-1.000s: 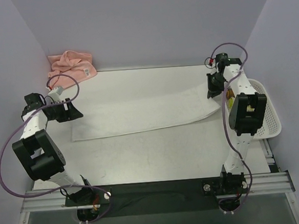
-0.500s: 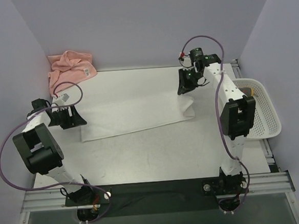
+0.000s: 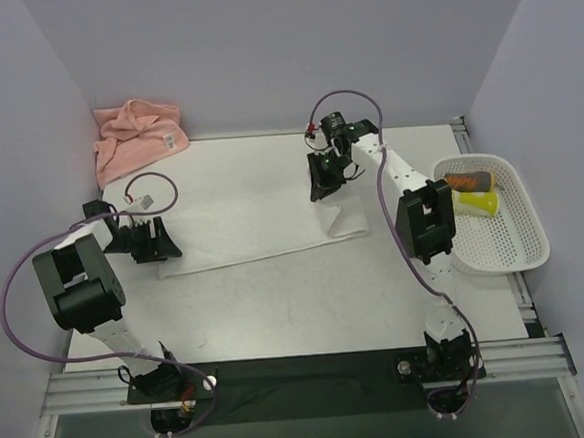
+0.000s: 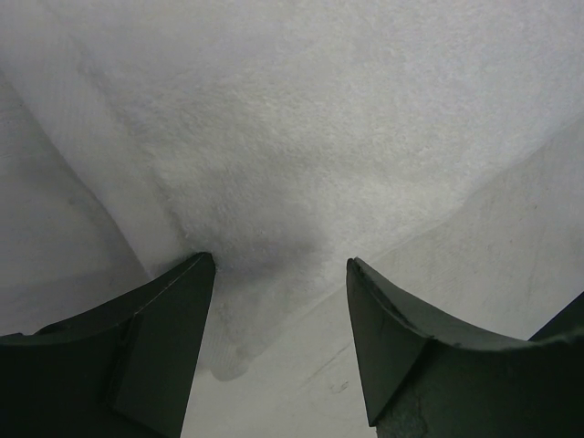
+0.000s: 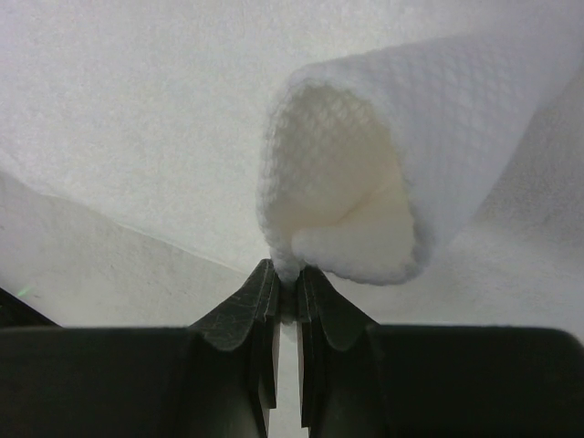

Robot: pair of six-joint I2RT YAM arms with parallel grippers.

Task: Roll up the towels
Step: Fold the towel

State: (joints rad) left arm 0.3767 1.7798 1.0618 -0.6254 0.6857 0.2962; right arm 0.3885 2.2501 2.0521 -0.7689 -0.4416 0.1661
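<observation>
The white towel (image 3: 251,207) lies flat on the table, its right end folded back over itself. My right gripper (image 3: 322,189) is shut on that end; in the right wrist view the pinched cloth (image 5: 342,173) curls up in a loop above the jaws (image 5: 286,285). My left gripper (image 3: 164,250) is open at the towel's left end. In the left wrist view its fingers (image 4: 146,328) stand apart over the towel's corner (image 4: 246,301). The salmon-pink towel (image 3: 136,135), with a white tag, lies bunched at the back left corner.
A white mesh basket (image 3: 520,248) at the right edge holds an orange object (image 3: 467,181) and a yellow one (image 3: 476,202). Purple walls close the back and sides. Cables loop from both arms.
My right gripper has carried the towel's right end leftward, folding it over the rest. My left gripper has shifted slightly right and toward the front along the left end.
</observation>
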